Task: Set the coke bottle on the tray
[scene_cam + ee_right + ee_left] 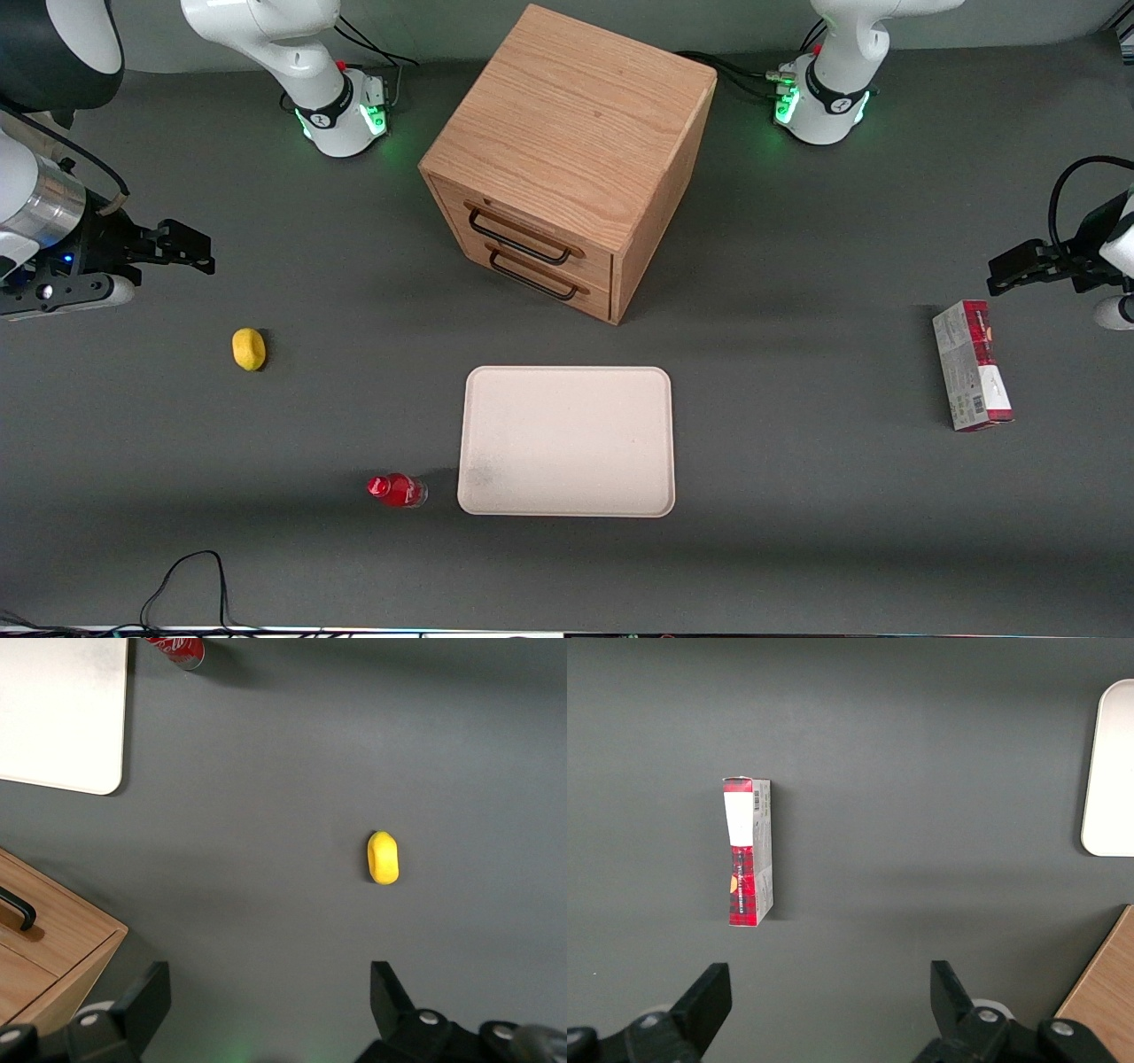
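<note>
The approach step is pending. The end effector (pixel 190 249) is held wide open and empty, well apart from the coke bottle (pixel 396 490), which stands on the tabletop just beside the tray (pixel 567 443). A descent over the bottle is required next.

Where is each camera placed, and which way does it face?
Front view: high, facing both arms, looking down on the tray, coke bottle and open pincer at the working arm's end.
Right wrist view: looks down past the pincer onto the lemon.
Left wrist view: looks down onto the carton.
All three share the tray.
</note>
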Action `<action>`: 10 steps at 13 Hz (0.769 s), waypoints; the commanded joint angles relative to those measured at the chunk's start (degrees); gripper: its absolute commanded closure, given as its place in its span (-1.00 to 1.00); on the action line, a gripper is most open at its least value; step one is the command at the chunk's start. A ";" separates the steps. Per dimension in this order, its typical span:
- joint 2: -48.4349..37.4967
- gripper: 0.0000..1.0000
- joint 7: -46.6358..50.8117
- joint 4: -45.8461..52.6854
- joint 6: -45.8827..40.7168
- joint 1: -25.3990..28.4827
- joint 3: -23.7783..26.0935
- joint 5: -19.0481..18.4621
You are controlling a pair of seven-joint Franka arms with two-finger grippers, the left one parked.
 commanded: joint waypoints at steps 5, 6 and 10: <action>2.01 -1.00 4.53 3.11 -0.51 0.74 -0.62 1.91; 2.10 -1.00 4.44 4.08 -1.82 0.74 -0.62 2.09; 3.94 -1.00 4.44 7.42 -4.81 0.65 -0.71 2.09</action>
